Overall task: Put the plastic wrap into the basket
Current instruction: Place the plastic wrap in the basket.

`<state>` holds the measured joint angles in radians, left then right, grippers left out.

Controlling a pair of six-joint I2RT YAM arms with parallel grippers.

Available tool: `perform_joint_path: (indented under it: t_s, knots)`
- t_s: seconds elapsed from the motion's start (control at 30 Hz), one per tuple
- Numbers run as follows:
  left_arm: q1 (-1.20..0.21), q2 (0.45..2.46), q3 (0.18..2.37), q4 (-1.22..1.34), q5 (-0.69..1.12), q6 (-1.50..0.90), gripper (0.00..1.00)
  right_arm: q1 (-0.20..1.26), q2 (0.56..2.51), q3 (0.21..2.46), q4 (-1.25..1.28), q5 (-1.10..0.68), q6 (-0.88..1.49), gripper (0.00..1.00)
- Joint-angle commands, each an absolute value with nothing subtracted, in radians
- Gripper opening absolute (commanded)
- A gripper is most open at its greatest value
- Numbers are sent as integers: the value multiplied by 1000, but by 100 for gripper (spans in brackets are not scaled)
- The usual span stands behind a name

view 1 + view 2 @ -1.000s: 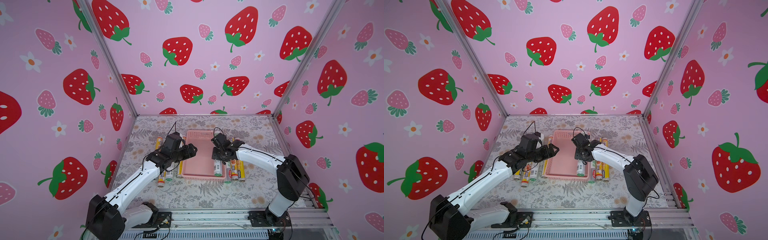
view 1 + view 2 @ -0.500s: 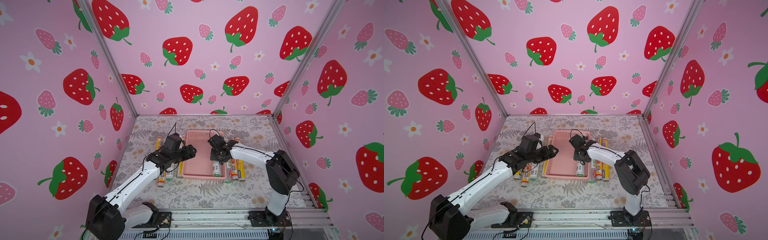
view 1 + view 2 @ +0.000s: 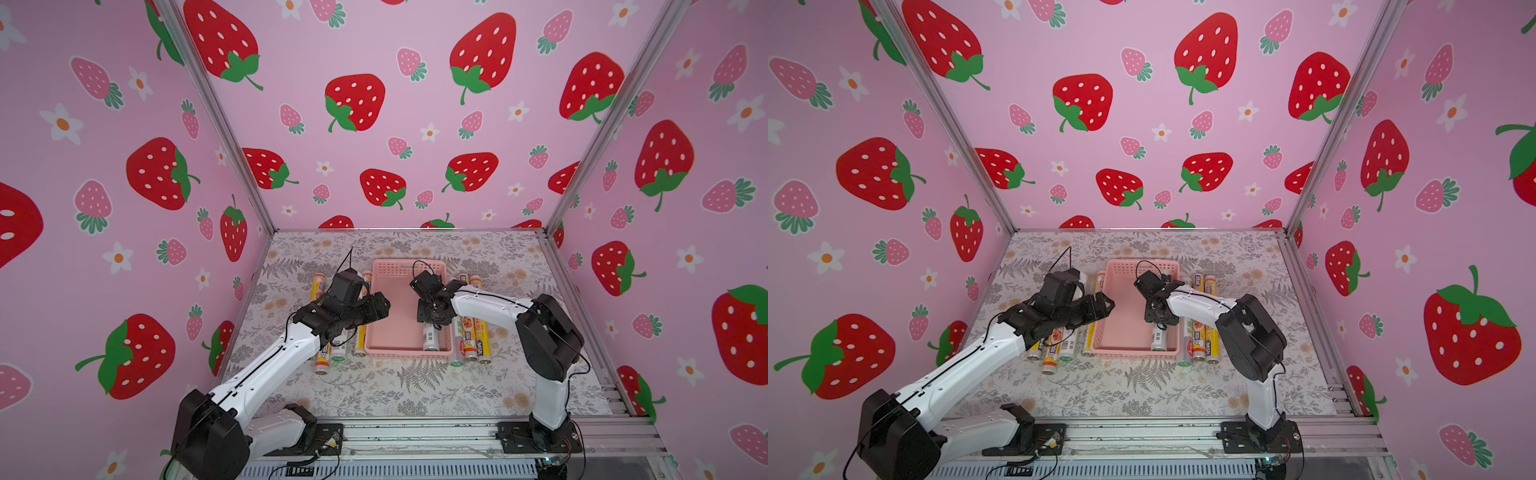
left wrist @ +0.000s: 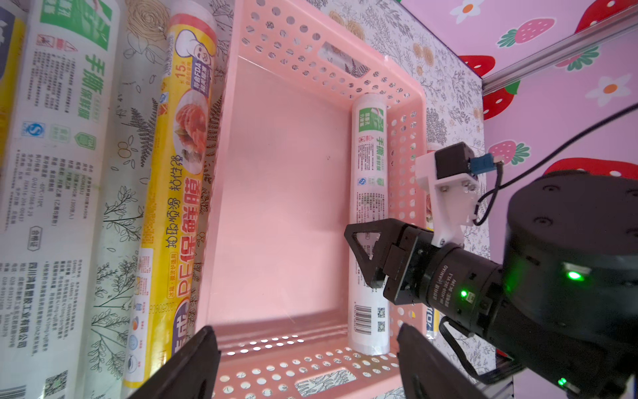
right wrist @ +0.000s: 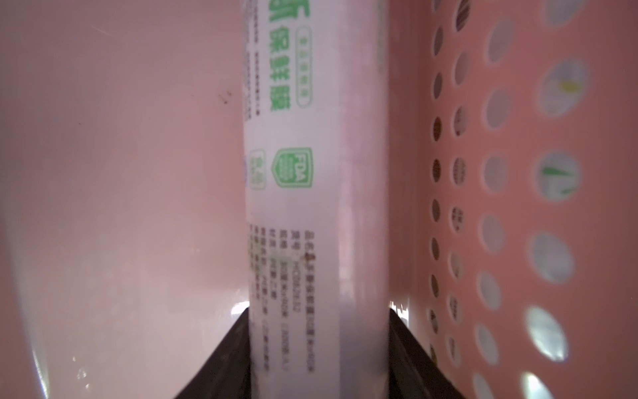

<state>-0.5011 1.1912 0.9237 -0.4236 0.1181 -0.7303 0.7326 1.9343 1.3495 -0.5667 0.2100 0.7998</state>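
The white roll (image 3: 431, 338) lies front-to-back along the right wall of the basket (image 3: 409, 354), pinched in the right jaws, its far half hidden under them in both top views; left jaws spread.

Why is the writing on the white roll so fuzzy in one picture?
Right wrist view: the white roll is very close to the lens, so its print and the basket holes blur. Left wrist view: farther off, its label reads sharp.

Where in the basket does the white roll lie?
In both top views the white roll lies in the basket along its right wall, clasped by the right gripper.
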Motion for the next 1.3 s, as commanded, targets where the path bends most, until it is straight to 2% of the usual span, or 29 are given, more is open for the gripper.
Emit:
perform_joint_path:
  t_s: [0.0, 0.4, 0.77, 1.0, 1.1, 1.27]
  knots:
    - [-498, 1174, 928, -443, 99, -713, 86, 741, 1929, 1394, -563, 247, 791, 44]
    - [-498, 1175, 942, -462, 95, -700, 87, 745, 1912, 1440, -607, 266, 766, 60]
    - [-485, 1141, 936, -494, 55, -688, 88, 769, 1846, 1437, -570, 274, 712, 61]
    - [-403, 1051, 895, -540, 56, -663, 88, 782, 1878, 1511, -604, 233, 667, 61]
    - [-371, 1023, 876, -556, 81, -657, 88, 779, 1893, 1497, -615, 257, 680, 66]
    - [-363, 1002, 854, -576, 86, -645, 89, 781, 1909, 1448, -575, 224, 692, 67]
